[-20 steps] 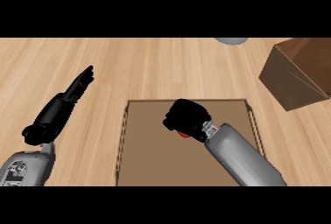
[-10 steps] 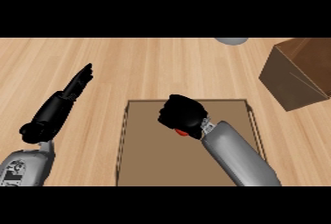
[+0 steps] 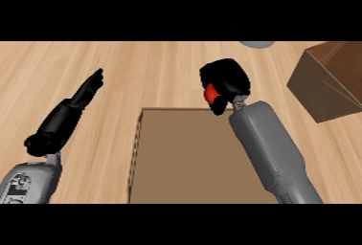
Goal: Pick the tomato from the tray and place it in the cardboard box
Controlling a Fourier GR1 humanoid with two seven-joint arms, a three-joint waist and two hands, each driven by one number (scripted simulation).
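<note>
My right hand is curled round the red tomato, of which only a small red patch shows beneath the fingers. The hand hangs above the counter just past the far edge of the flat brown tray. The brown cardboard box stands at the right edge of the view, some way to the right of the hand. My left hand rests open at the left, fingers straight and pointing away, holding nothing.
A grey round object peeks in at the top edge, between the hand and the box. Light wooden counter stretches around the tray and behind it.
My right hand has risen off the tray with the tomato and moved away and to the right, towards the box. The left hand has stayed still.
</note>
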